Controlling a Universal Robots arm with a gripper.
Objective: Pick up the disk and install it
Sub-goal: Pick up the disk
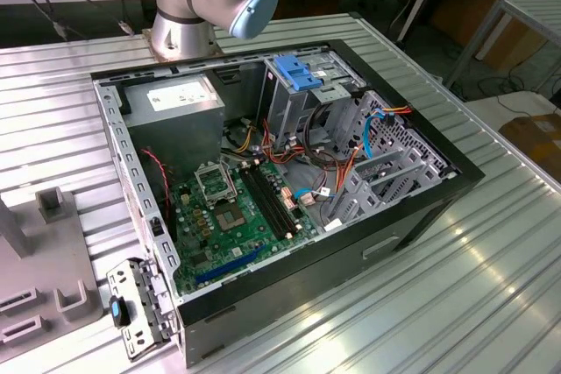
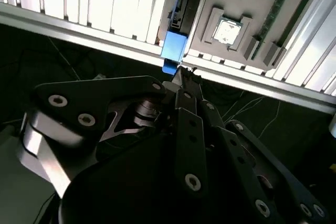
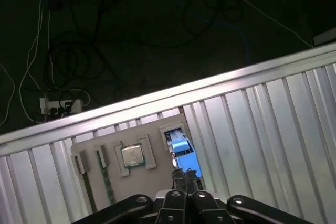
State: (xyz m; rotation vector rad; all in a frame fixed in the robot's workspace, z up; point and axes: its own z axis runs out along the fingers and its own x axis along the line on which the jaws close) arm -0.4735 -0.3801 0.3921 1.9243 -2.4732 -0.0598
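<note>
Presumably stiff, heavy and shock-sensitive, the disk (image 3: 181, 148) is kept on edge in the grey holder (image 3: 155, 177) beside a chip (image 3: 132, 155), is best taken by its blue rails (image 2: 172, 45), and the jaws of the gripper (image 3: 185, 181) are closed.

One disk (image 3: 182, 153), one end effector (image 3: 185, 178), one open computer case (image 1: 412, 216), one grey holder tray (image 3: 152, 179), one processor chip (image 3: 132, 155).

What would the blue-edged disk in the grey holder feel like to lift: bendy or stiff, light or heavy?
Probably stiff: the disk looks like a flat slab with hard blue rails. Likely heavy for its size, if it's metal. It stands on edge in the grey holder, so it might tip once lifted out.
</note>
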